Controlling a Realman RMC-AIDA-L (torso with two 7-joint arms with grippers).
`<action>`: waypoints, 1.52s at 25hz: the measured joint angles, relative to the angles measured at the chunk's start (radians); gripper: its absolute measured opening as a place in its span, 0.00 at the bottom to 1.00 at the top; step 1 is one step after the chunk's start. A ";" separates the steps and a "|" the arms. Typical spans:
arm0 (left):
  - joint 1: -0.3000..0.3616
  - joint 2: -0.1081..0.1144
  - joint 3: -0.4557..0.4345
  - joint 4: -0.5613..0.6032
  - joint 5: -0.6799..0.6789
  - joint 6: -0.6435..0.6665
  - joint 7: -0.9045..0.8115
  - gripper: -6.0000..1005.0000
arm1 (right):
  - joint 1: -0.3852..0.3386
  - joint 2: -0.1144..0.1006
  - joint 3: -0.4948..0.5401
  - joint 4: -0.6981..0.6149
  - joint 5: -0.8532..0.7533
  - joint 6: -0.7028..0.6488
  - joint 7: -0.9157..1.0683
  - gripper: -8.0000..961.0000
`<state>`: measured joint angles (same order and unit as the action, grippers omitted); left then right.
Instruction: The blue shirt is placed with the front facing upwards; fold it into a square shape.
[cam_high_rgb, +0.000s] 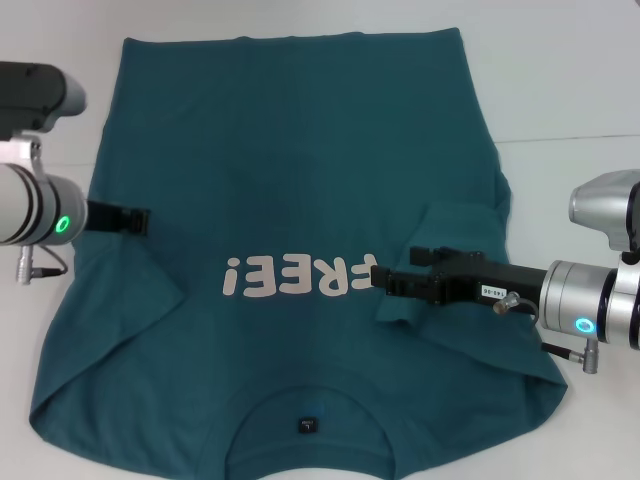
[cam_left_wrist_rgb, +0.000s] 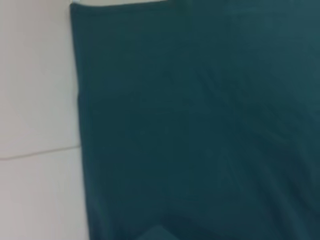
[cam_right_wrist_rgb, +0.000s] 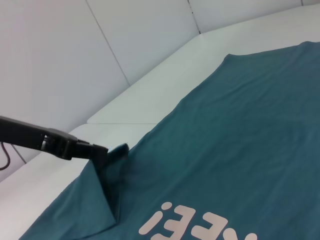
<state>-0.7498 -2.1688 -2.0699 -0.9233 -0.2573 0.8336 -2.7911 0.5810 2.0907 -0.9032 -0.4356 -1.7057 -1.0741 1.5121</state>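
The shirt (cam_high_rgb: 290, 200) lies flat on the white table (cam_high_rgb: 570, 80), print up, collar at the near edge, hem toward the far edge. The left gripper (cam_high_rgb: 140, 221) pinches the shirt's left side by the sleeve. The right gripper (cam_high_rgb: 385, 281) is over the right sleeve, which is folded inward beside the print; it is open.
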 joint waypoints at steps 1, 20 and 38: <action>0.000 0.000 0.000 0.000 0.000 0.000 0.000 0.06 | 0.000 0.000 0.000 0.000 0.000 0.001 0.000 0.98; -0.003 -0.001 0.082 -0.026 -0.071 0.014 -0.002 0.05 | 0.002 0.000 0.007 0.000 0.000 0.002 -0.001 0.98; 0.060 0.002 0.254 -0.193 -0.060 0.068 0.008 0.40 | -0.001 -0.003 0.009 -0.001 0.000 0.003 -0.003 0.98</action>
<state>-0.6900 -2.1666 -1.8159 -1.1167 -0.3176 0.9020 -2.7832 0.5798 2.0876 -0.8942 -0.4363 -1.7060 -1.0706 1.5090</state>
